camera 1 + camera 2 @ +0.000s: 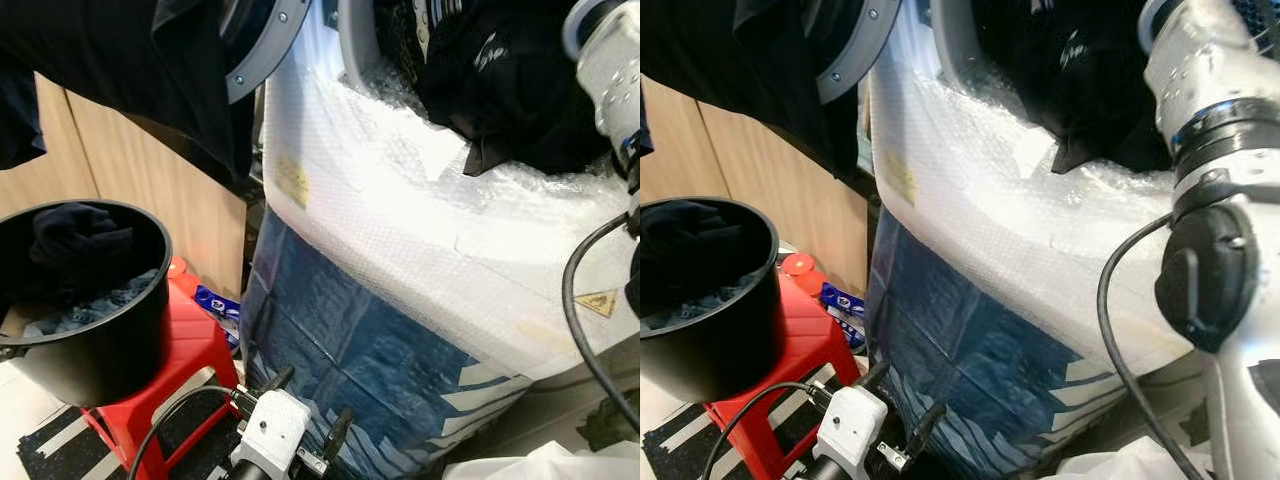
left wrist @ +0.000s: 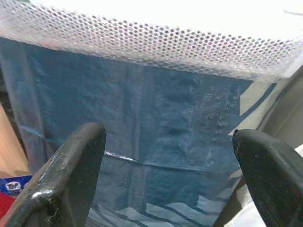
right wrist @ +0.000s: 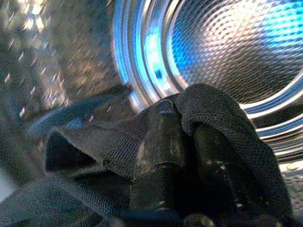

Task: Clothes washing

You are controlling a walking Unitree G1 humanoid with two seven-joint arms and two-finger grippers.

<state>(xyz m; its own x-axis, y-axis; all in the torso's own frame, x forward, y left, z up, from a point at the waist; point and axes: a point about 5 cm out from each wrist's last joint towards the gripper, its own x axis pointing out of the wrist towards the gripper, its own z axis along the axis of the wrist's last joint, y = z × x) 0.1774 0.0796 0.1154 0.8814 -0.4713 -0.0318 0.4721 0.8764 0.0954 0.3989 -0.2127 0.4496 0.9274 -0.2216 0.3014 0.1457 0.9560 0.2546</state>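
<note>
A dark garment (image 3: pixel 156 142) is pinched in the right gripper (image 3: pixel 182 137) inside the drum (image 3: pixel 236 47) (1 o'clock); it should be carried deep before release. The left gripper (image 2: pixel 165 175) hangs spread, empty, at 6 o'clock.

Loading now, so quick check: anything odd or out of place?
Yes. The washer is still wrapped in bubble wrap and blue film, and a dark garment spills over the drum opening's lip instead of lying inside.
</note>
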